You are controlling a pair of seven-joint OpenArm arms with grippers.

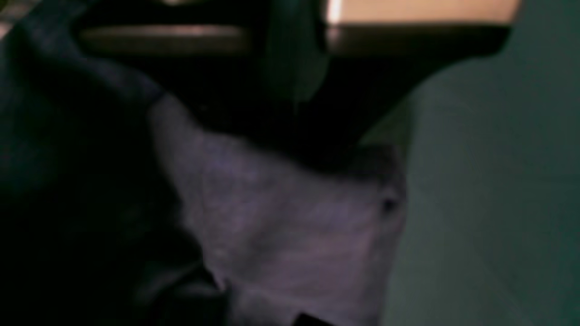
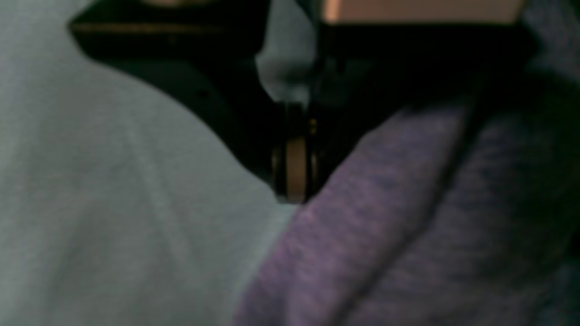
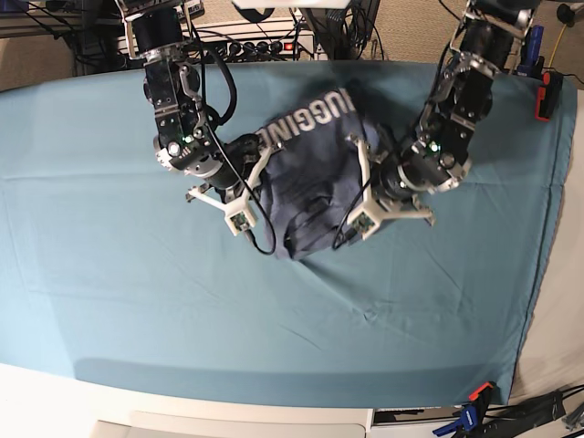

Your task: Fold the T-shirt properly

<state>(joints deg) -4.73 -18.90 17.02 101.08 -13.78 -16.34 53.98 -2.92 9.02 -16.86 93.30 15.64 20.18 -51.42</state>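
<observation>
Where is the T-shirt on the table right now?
In the base view the T-shirt lies bunched on the teal table cloth, centre and toward the far edge, between the left claw and right claw.

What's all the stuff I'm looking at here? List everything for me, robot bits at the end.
T-shirt: one, heathered navy blue with white lettering, bunched in the middle of the table between the two arms.
table cloth: one, plain teal, covering the table.
cables and power strip: several, dark, behind the table's far edge.
clamps: a few, blue and orange, at the near right corner.
left claw: one, black with white frame, on the base view's right, shut on the T-shirt's edge.
right claw: one, black with white frame, on the base view's left, shut at the T-shirt's other edge.
</observation>
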